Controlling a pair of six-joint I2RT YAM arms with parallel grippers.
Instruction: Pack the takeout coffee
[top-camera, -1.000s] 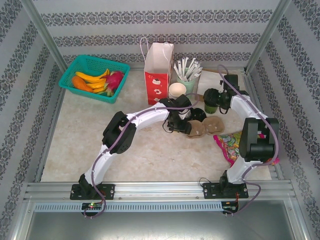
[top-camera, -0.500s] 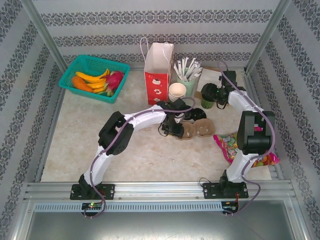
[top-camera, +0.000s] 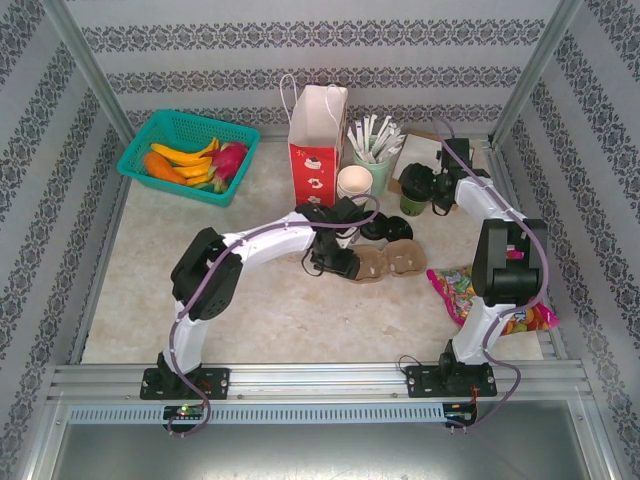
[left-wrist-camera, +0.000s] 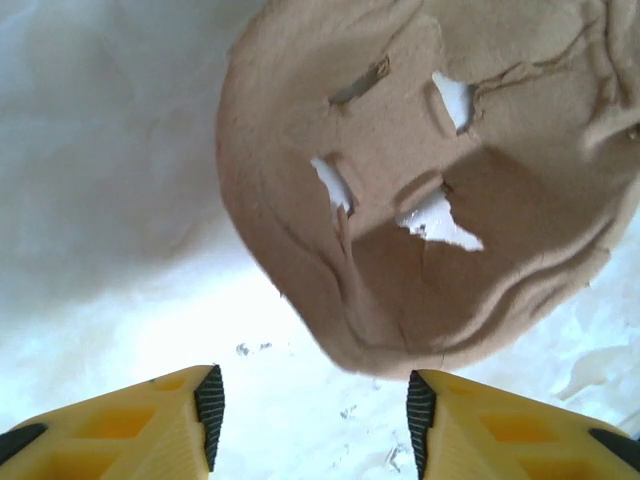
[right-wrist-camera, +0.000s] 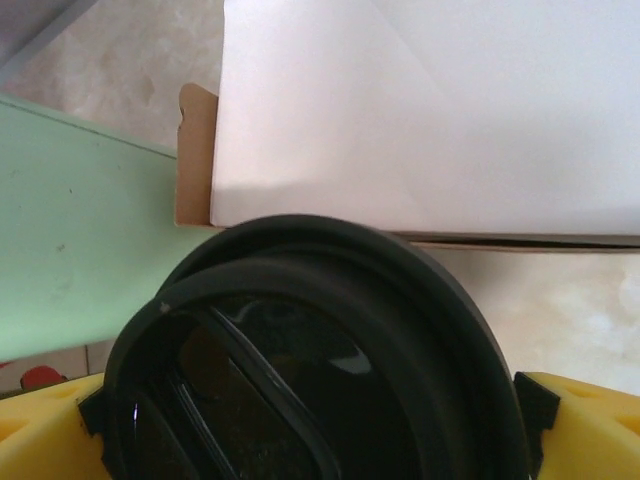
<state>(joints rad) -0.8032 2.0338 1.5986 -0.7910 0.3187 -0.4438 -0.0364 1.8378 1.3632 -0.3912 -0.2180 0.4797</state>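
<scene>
The takeout coffee (top-camera: 414, 195), a green cup under a black lid (right-wrist-camera: 310, 360), stands at the back right of the table. My right gripper (top-camera: 428, 191) has a yellow finger on each side of the lid; the jaws stand wide and open around it (right-wrist-camera: 312, 410). A brown pulp cup carrier (top-camera: 386, 262) lies flat mid-table. My left gripper (top-camera: 337, 258) sits just left of it. In the left wrist view the carrier (left-wrist-camera: 430, 190) lies ahead of the open left gripper (left-wrist-camera: 315, 420), with only bare table between the fingertips.
A red paper bag (top-camera: 316, 150) stands at the back centre, beside cream cups (top-camera: 353, 183) and a mint-green holder of white sticks (top-camera: 372, 150). Loose black lids (top-camera: 386, 228) lie behind the carrier. A teal fruit basket (top-camera: 188, 155) stands back left, a colourful snack packet (top-camera: 465, 295) front right.
My right gripper carried the cup a little toward the back and its jaws widened. My left gripper moved left and nearer, and the carrier shifted left with it.
</scene>
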